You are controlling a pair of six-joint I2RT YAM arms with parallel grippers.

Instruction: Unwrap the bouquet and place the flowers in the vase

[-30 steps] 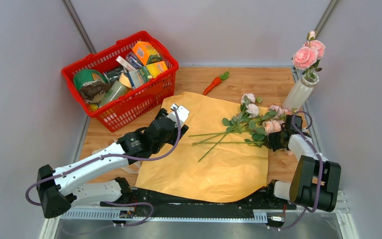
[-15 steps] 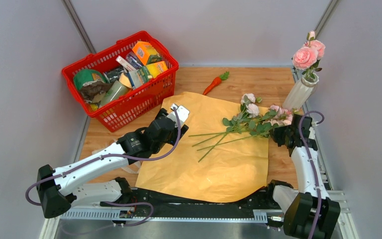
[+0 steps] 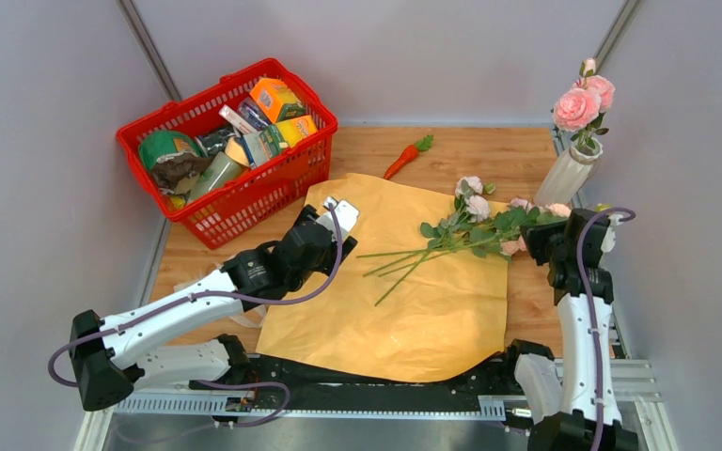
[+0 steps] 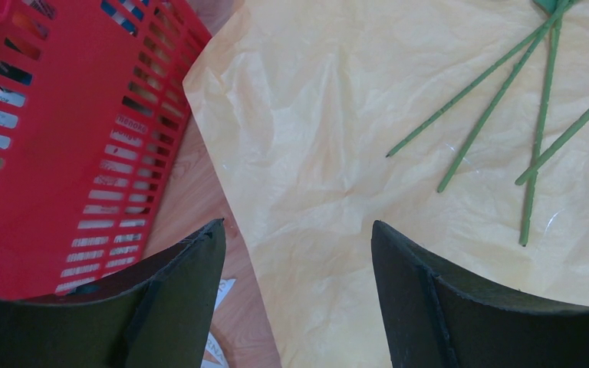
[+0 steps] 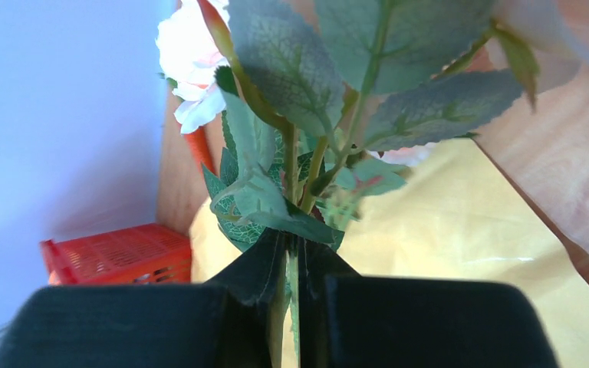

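The left tool (image 4: pixel 295 244) has not moved. Its jaws are wide apart and hold nothing. It hangs over the edge of the wrapping paper (image 3: pixel 404 310), next to the red basket (image 3: pixel 141 132). The paper lies flat and open on the desk (image 3: pixel 489 150), so the unwrapping looks done. The flowers (image 3: pixel 475 230) lie on the right side of the paper. One of their green stems has slid a little to the right. That is because the right tool (image 5: pixel 295 257) has pinched shut on a stem, just under the leaves, and its arm has swung up taller. I think it is starting to lift that flower. The vase (image 3: pixel 564 178) stands close behind it, with some pink blooms in it already. The stem must go into its narrow top.
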